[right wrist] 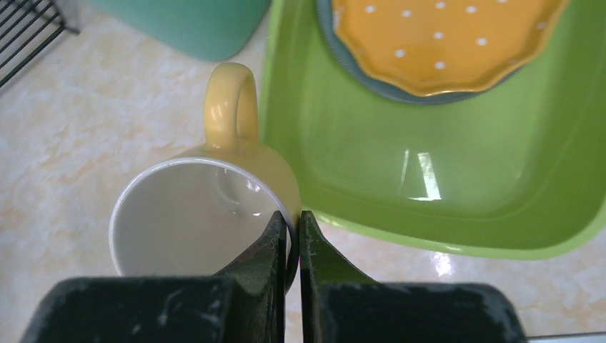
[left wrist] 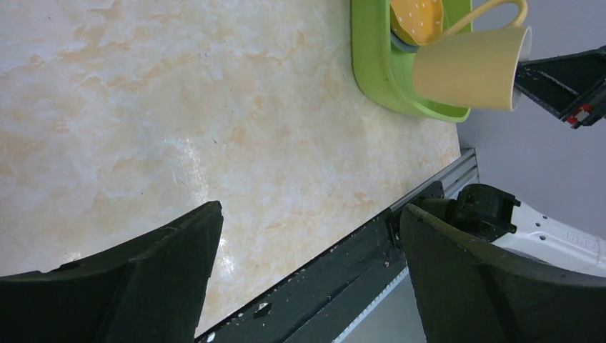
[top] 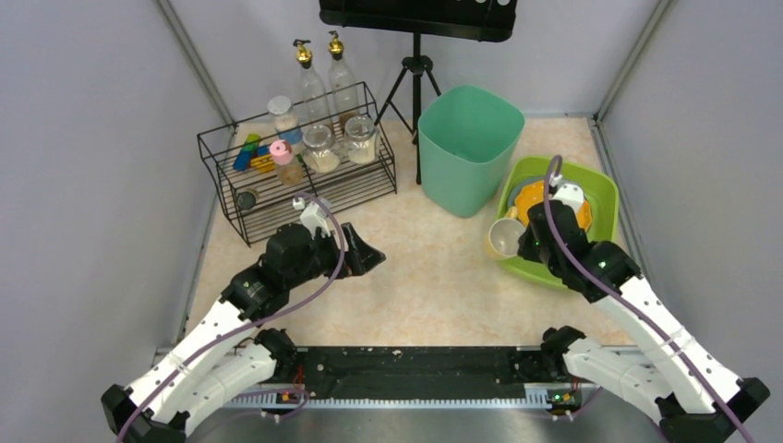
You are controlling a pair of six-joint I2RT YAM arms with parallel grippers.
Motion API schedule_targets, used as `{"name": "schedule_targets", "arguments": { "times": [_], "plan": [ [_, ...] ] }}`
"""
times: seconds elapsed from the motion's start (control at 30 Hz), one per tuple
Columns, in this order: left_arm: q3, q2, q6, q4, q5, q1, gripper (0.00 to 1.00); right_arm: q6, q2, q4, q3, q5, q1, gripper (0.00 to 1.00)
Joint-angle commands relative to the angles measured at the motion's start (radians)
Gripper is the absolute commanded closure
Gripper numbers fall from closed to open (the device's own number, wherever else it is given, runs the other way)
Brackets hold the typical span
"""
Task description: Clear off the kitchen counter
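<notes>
Far left of the desk (top: pixel 443 277) there's the black wire rack (top: pixel 295 175), with jars on its shelves and two pump bottles standing at the back. Just near of it is the left hand (left wrist: pixel 311 214), jaws spread wide w/ nothing between them, hanging over bare marbled top. The desk itself is the beige stone-look surface running from the black front rail out to the grey walls, carrying the rack, tub and tray. Moving to centre-right, the green tub (top: pixel 466 148) stands upright at the far side, btwn the rack and the tray. Next comes the yellow mug (right wrist: pixel 193 214), mouth up, white inside, handle pointing to the far side, held in the air above the left rim of the lime tray (right wrist: pixel 429 179). Its base is clear of the desk. The right hand (right wrist: pixel 291 221) has it: fingers pinched tight on the near-right part of the rim, one inside the cup and one outside. Far right, inside the tray, an orange-yellow dotted plate (right wrist: pixel 436 36) lies on a grey-blue one at the far end, and the tray's near half shows bare glossy green.
</notes>
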Motion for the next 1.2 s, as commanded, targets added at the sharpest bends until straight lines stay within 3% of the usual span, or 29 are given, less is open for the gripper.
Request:
{"name": "schedule_targets", "arguments": {
  "times": [0.0,0.2,0.37,1.03,1.17],
  "plan": [
    [0.006,-0.007,-0.001,0.062,0.027,0.001,0.02,-0.080,-0.024,0.047,0.043,-0.028,-0.174,1.00],
    [-0.008,-0.029,0.001,0.059,0.030,0.002,0.02,-0.142,-0.024,0.088,0.008,-0.110,-0.363,1.00],
    [-0.020,-0.043,-0.005,0.066,0.043,0.001,0.02,-0.148,0.010,0.143,-0.077,-0.165,-0.422,1.00],
    [-0.062,-0.056,-0.019,0.087,0.058,0.002,0.02,-0.126,0.248,0.378,-0.223,-0.195,-0.487,1.00],
    [-0.063,-0.056,-0.014,0.085,0.052,0.002,0.02,-0.127,0.286,0.401,-0.227,-0.176,-0.494,0.91]
  ]
}}
